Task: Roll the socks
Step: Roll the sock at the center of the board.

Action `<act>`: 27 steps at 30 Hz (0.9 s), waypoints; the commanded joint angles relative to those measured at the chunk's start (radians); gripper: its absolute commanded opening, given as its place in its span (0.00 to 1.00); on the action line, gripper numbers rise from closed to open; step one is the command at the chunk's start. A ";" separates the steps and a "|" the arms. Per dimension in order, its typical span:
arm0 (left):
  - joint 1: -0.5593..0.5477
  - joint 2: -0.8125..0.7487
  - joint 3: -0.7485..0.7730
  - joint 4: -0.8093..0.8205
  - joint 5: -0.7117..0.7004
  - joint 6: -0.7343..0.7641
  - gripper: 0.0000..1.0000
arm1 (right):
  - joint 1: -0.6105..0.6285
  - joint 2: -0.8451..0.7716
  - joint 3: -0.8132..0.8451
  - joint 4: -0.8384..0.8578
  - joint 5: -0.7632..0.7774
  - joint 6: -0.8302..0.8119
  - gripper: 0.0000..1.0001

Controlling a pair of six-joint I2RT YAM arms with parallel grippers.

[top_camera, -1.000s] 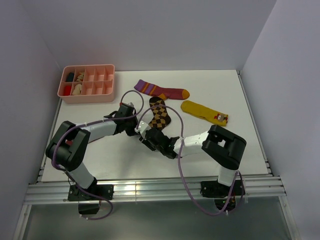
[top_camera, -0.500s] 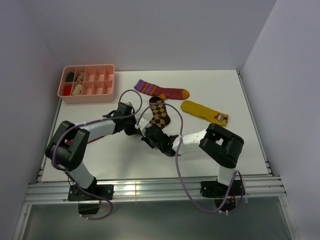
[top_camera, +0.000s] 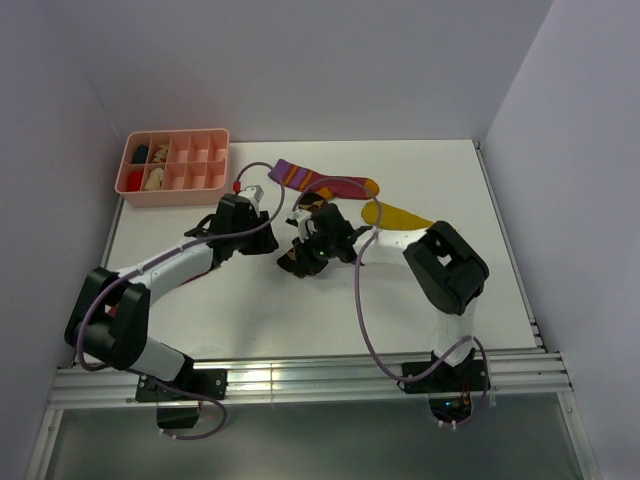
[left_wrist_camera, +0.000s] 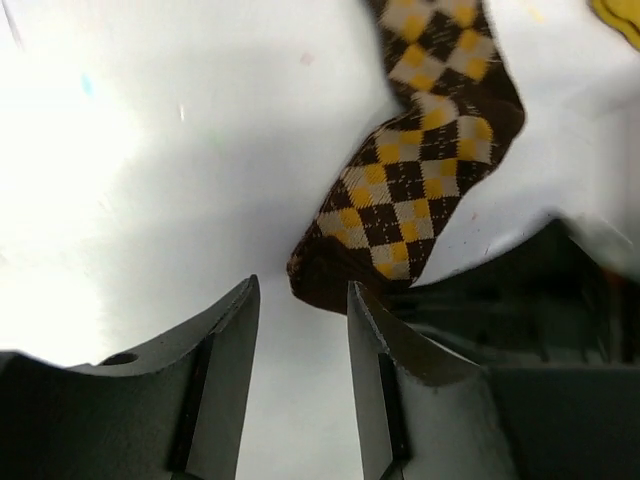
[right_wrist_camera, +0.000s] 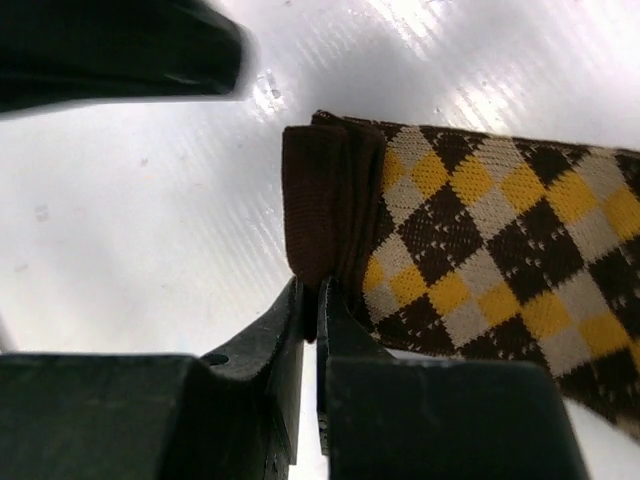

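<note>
Nipping the diamond-check sock (right_wrist_camera: 480, 220) by its cuff edge alone, right pincer (right_wrist_camera: 312, 295) may slip off; left pincer (left_wrist_camera: 302, 300) alongside stands apart.

No text, label, brand, number or sign is showing legibly in any of the three views.
</note>
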 commanded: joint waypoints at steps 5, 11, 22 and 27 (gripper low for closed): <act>0.002 -0.110 -0.038 0.121 0.171 0.499 0.46 | -0.084 0.142 0.186 -0.357 -0.355 -0.022 0.00; -0.024 -0.143 -0.153 0.147 0.341 0.666 0.45 | -0.132 0.239 0.295 -0.530 -0.402 -0.065 0.00; -0.194 -0.169 -0.216 0.197 0.245 0.760 0.47 | -0.170 0.342 0.468 -0.863 -0.403 -0.248 0.00; -0.223 -0.153 -0.210 0.217 0.209 0.790 0.47 | -0.184 0.365 0.493 -0.915 -0.402 -0.283 0.00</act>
